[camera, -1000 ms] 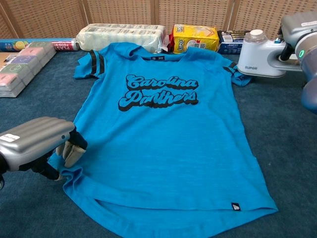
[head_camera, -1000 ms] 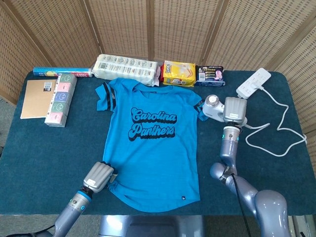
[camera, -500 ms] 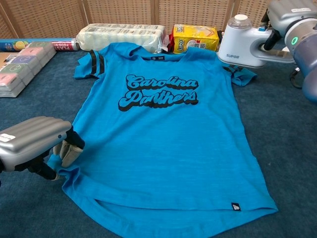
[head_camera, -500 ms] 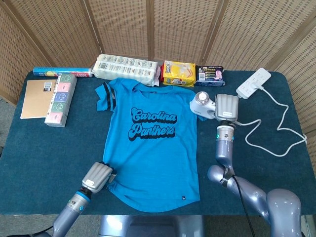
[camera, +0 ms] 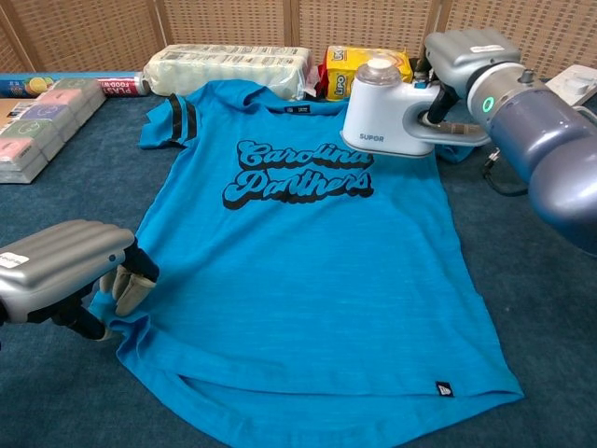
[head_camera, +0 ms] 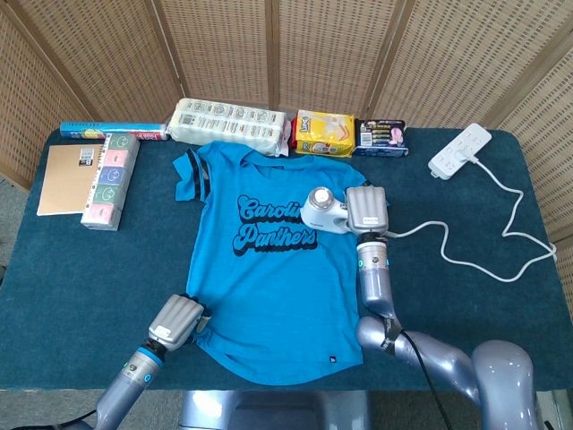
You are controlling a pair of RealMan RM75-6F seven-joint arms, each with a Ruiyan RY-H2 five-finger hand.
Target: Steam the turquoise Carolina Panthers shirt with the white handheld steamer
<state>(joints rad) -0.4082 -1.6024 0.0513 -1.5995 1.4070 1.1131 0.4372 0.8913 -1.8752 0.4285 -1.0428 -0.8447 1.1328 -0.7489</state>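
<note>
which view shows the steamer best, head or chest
The chest view. There the white handheld steamer is large and side-on, its brand lettering legible, with the right hand gripping its handle over the turquoise shirt. The head view shows the steamer only small and from above, partly hidden by the hand.

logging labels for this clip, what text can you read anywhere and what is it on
"Carolina Panthers": black script across the chest of the turquoise shirt.
"SUPOR": on the side of the white handheld steamer, held by the right hand.
"Lipo": on the yellow packet.
Print on the tissue pack, the blue box and the shirt's hem tag: too small to read.
</note>
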